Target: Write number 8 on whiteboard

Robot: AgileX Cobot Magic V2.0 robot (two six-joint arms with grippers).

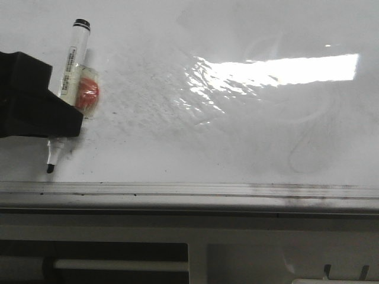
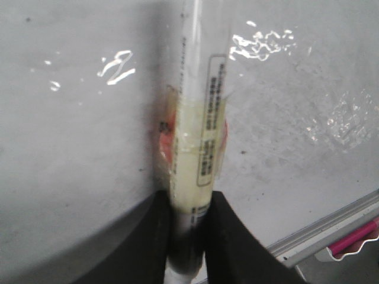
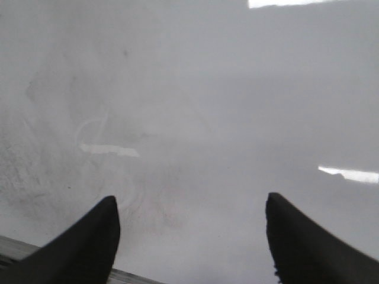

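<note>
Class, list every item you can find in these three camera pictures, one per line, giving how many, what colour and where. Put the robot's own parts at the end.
whiteboard: one, glossy white with grey smudges and faint erased loops, filling the scene; no fresh black figure shows on it.
edge rail: one, grey metal, along the board's near edge.
marker: one, white barrel with black cap end and black tip, near the board's left side, tip pointing at the rail.
tape with orange-red patch: one, clear and yellowish wrap round the marker barrel.
pink item: one, beyond the rail, too little visible to identify.
left gripper: one, black, fingers closed on the marker.
right gripper: one, black, fingers apart above the board, holding nothing.
</note>
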